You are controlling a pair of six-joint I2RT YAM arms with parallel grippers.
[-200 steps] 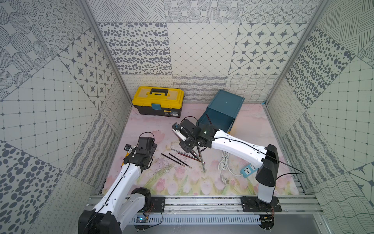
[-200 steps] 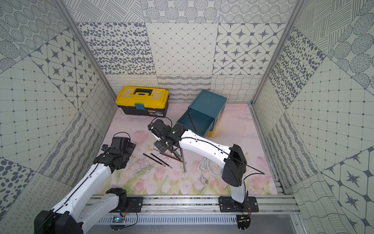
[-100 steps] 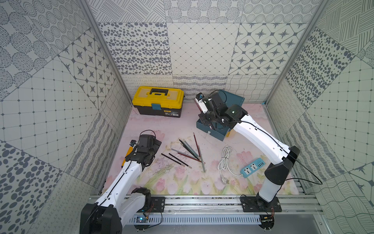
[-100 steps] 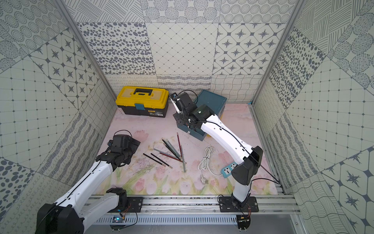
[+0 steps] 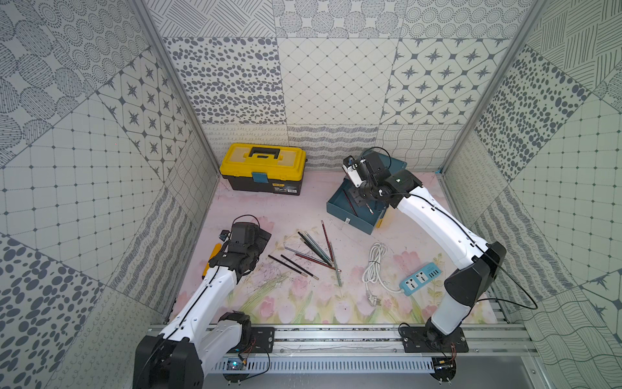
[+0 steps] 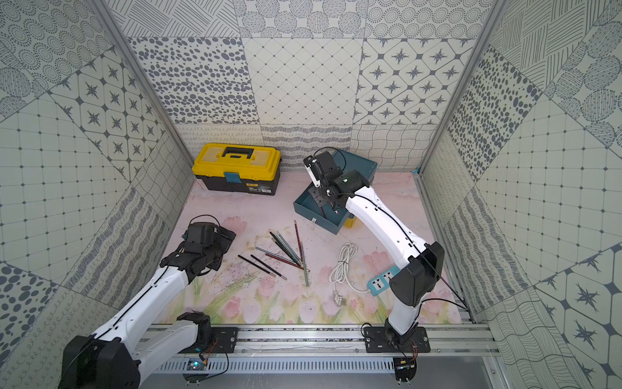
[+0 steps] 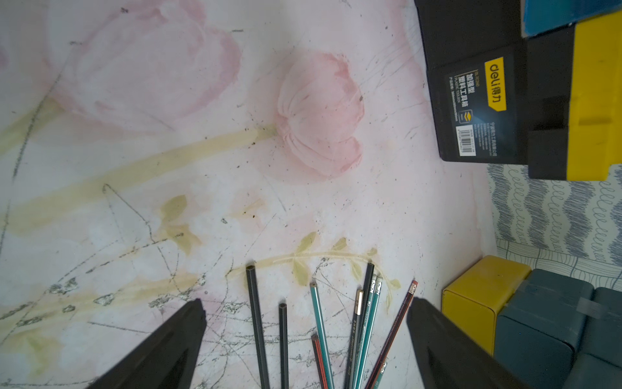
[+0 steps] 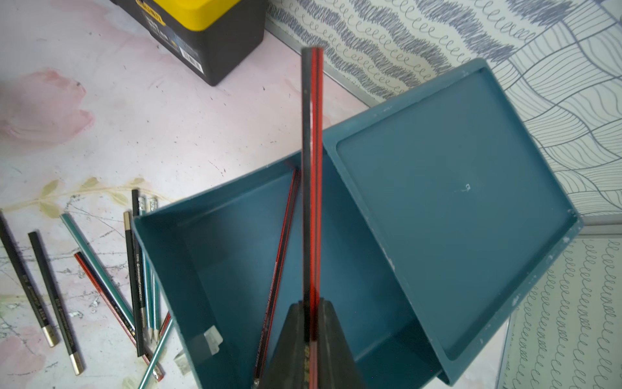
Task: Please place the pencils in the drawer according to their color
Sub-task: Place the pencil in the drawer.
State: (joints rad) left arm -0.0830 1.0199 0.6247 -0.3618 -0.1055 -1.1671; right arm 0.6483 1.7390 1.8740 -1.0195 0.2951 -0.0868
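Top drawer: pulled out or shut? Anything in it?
Pulled out. The right wrist view looks into the open drawer, where one red-and-black pencil lies inside; the right gripper holds a second pencil above it.

At the table's [image 5: 303,208] back edge: toolbox [image 5: 262,171], left of the drawer [image 5: 351,220]. Mid-table, before the drawer: pencils [image 5: 314,251]. Inside the drawer: one pencil [image 8: 281,249]. Right of the pencils: cable [image 5: 375,266], power strip [image 5: 420,278].

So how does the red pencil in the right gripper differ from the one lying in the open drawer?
The held pencil is clamped in the right gripper, raised over the drawer. The lying pencil rests loose on the drawer's floor, slanted against the held one. Both are red-and-black striped.
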